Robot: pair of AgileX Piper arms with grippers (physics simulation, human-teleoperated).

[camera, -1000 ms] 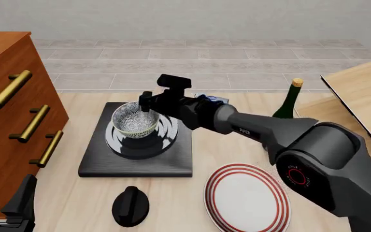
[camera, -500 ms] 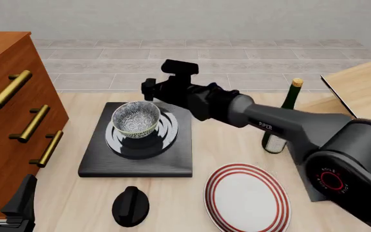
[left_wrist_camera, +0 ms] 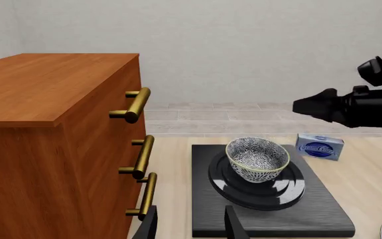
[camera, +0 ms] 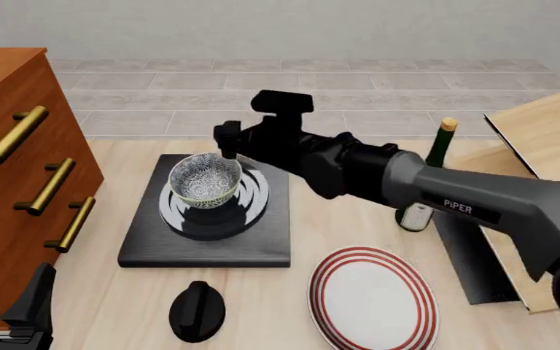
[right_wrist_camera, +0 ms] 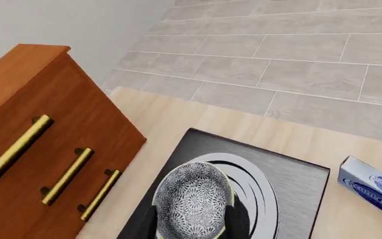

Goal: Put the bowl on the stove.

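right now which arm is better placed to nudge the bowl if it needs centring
Right. Its claw hangs just above and behind the bowl on the stove, while the left claw sits low at the near edge by the drawers.

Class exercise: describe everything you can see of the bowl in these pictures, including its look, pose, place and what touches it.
The bowl is small, round and deep, with a fine black-and-white floral pattern inside and out and a pale rim. It stands upright and empty on the silver-grey burner rings of the black stove, near the slab's middle. Only the stove touches it; the right end effector is raised beside it, clear of the rim.
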